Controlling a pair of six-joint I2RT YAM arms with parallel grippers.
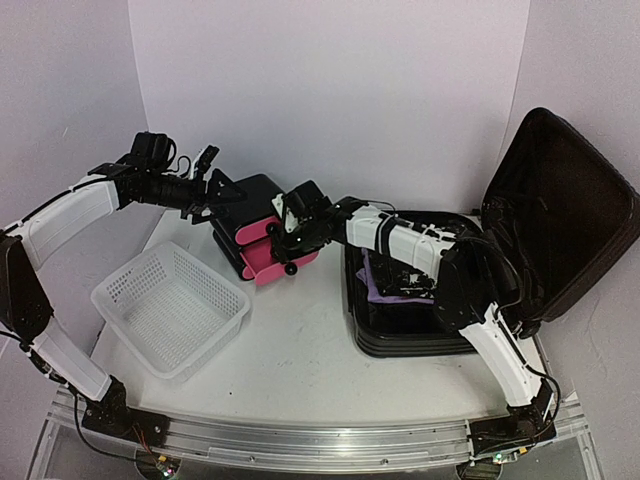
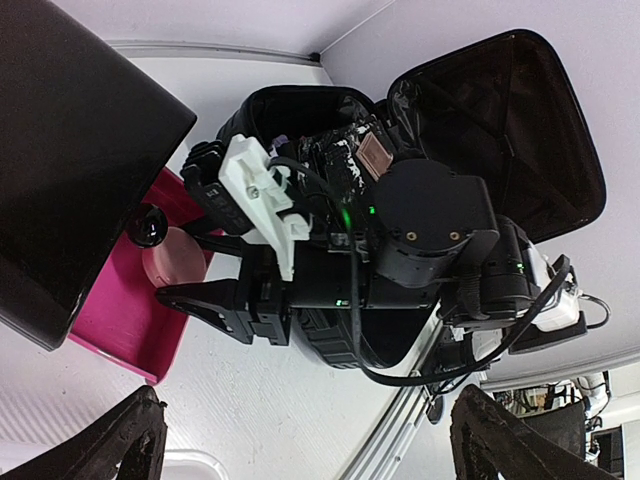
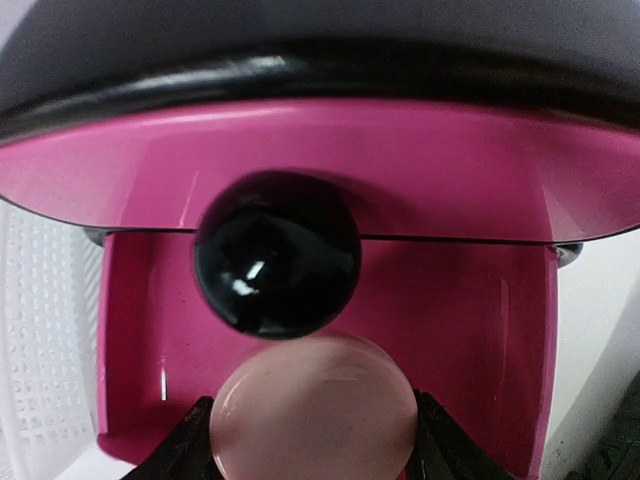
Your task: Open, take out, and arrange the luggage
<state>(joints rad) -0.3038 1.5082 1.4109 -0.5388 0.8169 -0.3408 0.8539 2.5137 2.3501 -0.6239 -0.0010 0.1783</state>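
The black suitcase [image 1: 400, 335] lies open on the right side of the white worktop [image 1: 300, 380]. Its lid [image 1: 560, 205] stands up against the right wall with the dark lining showing. In the base lie a purple cloth [image 1: 383, 287] and some dark things too shadowed to name. The right arm reaches from over the suitcase toward the left. There the right claw [image 1: 286, 243] is clamped on a pale pink round piece [image 3: 312, 410], possibly a small jar or a lid. The piece is at a pulled-out pink drawer [image 3: 330, 300], just below the black knob [image 3: 277, 255] of the drawer above. The drawers belong to a small black box [image 1: 255, 195] at the back of the worktop. The left claw [image 1: 203, 190] hovers beside the box's left end, fingers spread wide and holding nothing. A white mesh basket [image 1: 175, 300] sits at the front left, apart from the box.
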